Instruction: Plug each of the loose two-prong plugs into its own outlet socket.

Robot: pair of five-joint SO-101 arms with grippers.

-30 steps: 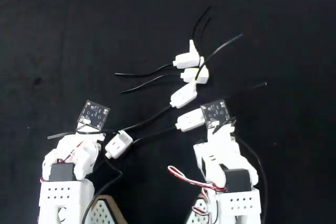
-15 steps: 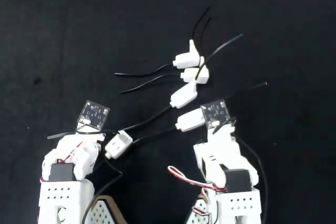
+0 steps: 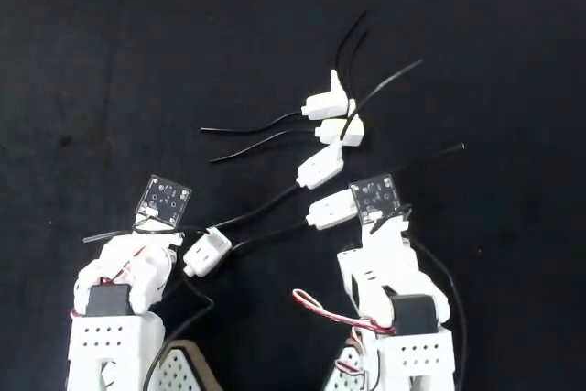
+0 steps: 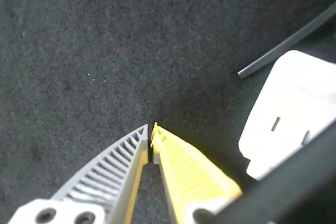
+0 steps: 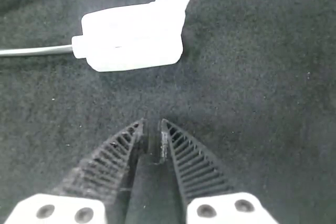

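Several white plug and socket pieces with thin black cables lie on the black table (image 3: 513, 61). My left gripper (image 4: 151, 129) is shut on nothing, grey and yellow tips touching just above the cloth. Beside it lies a white socket piece (image 4: 289, 114) with two slots, the same socket piece (image 3: 207, 251) to the right of the left arm (image 3: 119, 281). My right gripper (image 5: 152, 125) is shut and empty, a little short of a white plug (image 5: 131, 43). That white plug (image 3: 331, 209) lies just ahead of the right arm (image 3: 389, 272).
Three more white pieces (image 3: 327, 103), (image 3: 341, 130), (image 3: 320, 164) cluster mid-table, their black cables fanning left and up. A thin black cable (image 3: 430, 160) runs to the right of the right arm. A red-white wire loop (image 3: 320, 311) hangs by the right arm's base.
Neither arm nor any white piece has moved. The thin black cable to the right of the right arm looks the same as a second ago.
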